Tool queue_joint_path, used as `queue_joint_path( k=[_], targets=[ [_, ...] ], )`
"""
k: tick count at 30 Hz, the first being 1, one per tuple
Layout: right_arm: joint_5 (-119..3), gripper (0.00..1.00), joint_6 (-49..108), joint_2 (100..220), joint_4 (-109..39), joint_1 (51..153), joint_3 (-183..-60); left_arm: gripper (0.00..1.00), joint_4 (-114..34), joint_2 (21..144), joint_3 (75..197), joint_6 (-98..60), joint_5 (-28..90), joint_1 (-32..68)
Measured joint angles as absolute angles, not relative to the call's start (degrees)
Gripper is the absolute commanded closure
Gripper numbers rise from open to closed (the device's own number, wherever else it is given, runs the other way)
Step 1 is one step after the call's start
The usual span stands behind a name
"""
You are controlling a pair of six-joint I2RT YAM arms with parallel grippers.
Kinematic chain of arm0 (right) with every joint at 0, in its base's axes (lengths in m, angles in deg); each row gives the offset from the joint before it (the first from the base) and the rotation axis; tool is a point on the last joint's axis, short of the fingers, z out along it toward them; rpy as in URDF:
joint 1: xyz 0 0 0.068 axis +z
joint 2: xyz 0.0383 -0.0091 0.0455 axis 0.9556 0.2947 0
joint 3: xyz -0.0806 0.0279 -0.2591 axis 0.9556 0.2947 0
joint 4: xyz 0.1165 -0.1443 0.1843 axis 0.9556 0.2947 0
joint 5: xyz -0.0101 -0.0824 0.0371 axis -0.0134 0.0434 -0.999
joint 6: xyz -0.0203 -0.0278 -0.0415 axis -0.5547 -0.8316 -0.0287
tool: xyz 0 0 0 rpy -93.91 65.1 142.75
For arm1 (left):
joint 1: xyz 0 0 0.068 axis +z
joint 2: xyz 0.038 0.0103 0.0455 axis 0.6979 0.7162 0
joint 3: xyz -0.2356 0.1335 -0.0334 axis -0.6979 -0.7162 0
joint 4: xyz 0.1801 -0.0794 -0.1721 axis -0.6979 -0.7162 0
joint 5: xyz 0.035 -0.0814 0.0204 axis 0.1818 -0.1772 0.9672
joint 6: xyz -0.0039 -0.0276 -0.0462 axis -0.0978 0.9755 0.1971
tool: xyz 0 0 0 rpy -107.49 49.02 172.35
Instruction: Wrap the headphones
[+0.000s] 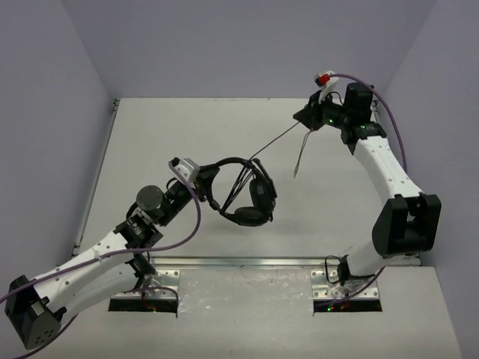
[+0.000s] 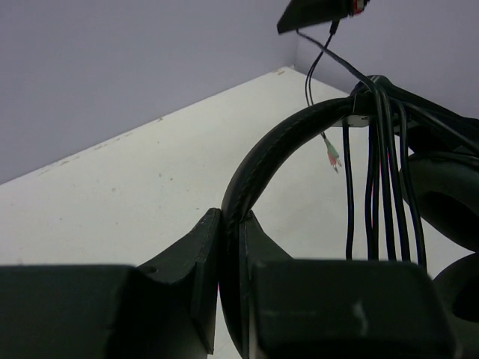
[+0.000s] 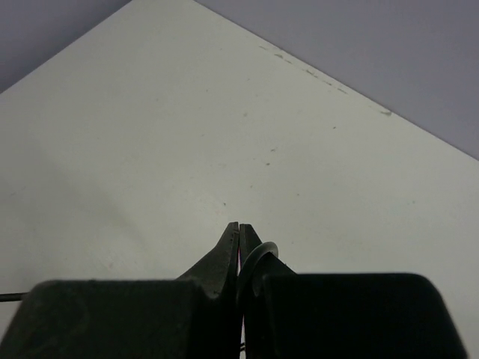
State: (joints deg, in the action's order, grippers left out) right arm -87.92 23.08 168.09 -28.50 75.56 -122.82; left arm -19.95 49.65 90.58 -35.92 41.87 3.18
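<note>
My left claw [image 2: 232, 228] is clamped on the headband [image 2: 281, 146] of the headphones [image 1: 247, 196], with the earcups [image 1: 260, 191] hanging just beyond its tips. Several turns of the cable [image 2: 378, 101] are already looped over the headband. My right claw [image 1: 313, 120] is pinched tight on the cable farther out, so the line runs straight between my two claws. The plug [image 1: 297, 170] end dangles beneath it. I judge the wrapping well underway, with only that free tail left to wind on.
</note>
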Motion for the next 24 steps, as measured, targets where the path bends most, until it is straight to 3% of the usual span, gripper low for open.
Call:
queue_joint_path(
  k=[14, 24],
  targets=[
    [-93.34, 0.99, 34.53, 162.61, -55.34, 86.93, -97.27, 1.0, -34.93, 49.94, 108.21, -24.99, 57.04, 1.76],
    [-88.38, 0.99, 44.3, 150.56, -83.17, 105.98, -80.0, 1.0, -48.06, 67.84, 132.04, -12.21, 77.82, 1.04]
  ],
)
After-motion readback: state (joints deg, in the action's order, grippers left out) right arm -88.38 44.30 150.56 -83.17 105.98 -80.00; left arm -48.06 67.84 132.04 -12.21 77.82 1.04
